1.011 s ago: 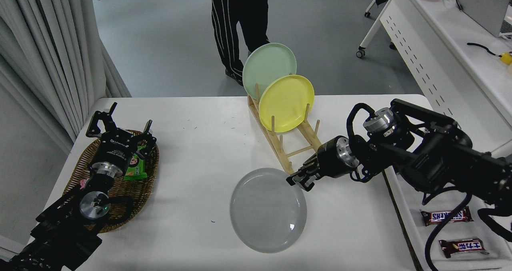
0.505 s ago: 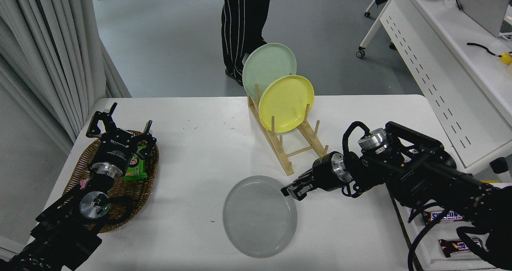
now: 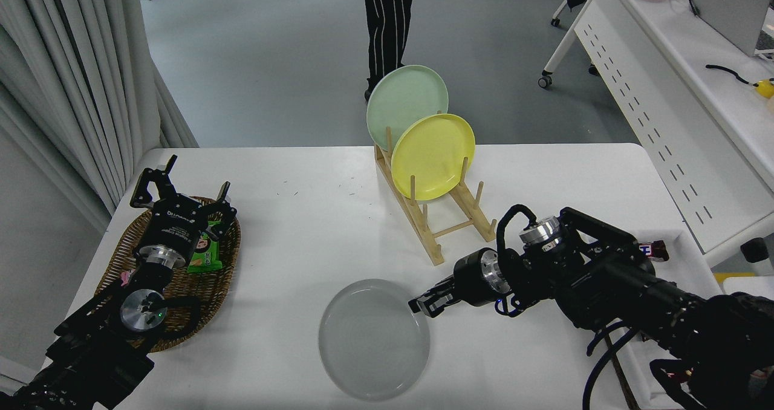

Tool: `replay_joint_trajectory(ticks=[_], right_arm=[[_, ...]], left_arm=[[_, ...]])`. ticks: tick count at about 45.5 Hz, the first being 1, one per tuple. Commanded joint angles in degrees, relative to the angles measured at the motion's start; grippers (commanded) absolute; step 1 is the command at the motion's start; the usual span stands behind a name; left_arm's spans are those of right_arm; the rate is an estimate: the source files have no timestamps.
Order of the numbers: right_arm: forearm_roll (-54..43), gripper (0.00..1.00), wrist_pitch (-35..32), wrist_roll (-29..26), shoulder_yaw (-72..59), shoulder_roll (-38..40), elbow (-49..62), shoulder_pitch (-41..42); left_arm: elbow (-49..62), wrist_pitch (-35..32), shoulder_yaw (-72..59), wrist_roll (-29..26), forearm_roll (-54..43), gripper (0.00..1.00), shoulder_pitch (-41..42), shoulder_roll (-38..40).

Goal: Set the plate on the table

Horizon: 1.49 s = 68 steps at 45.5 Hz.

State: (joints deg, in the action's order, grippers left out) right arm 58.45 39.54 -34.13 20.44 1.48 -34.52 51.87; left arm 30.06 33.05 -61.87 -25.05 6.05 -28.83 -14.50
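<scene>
Right gripper [image 3: 421, 304], arm stretched low leftward, clamps plate [image 3: 373, 338] rim over table [image 3: 302, 228].

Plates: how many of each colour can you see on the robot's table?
Grey plate: 1, at the right claw
Yellow plate: 1, in the wooden rack
Pale green plate: 1, in the rack behind it
Total: 3
</scene>
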Motion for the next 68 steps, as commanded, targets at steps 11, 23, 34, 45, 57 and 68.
replay_joint_trajectory(ticks=[11,23,34,45,57,68], right_arm=[[-1.0,0.00,0.4,-0.1,-0.6,-1.5,2.1,-0.3],[-1.1,0.00,0.4,-0.1,-0.7,-1.5,2.9,-0.5],[-1.5,0.00,0.4,-0.1,-0.8,-1.5,2.9,-0.8],[-2.0,0.00,0.4,-0.1,-0.6,-1.5,2.9,-0.9],[-2.2,0.35,0.3,-0.1,0.0,-1.5,2.8,-1.0],[-2.0,0.52,0.2,-0.1,0.0,-1.5,2.7,-0.8]], left_arm=[[0.1,0.1,0.0,0.0,0.0,1.00,0.0,0.0],[0.0,0.0,0.0,0.0,0.0,1.00,0.0,0.0],[0.0,0.0,0.0,0.0,0.0,1.00,0.0,0.0],[0.0,0.0,0.0,0.0,0.0,1.00,0.0,0.0],[0.0,0.0,0.0,0.0,0.0,1.00,0.0,0.0],[0.0,0.0,0.0,0.0,0.0,1.00,0.0,0.0]])
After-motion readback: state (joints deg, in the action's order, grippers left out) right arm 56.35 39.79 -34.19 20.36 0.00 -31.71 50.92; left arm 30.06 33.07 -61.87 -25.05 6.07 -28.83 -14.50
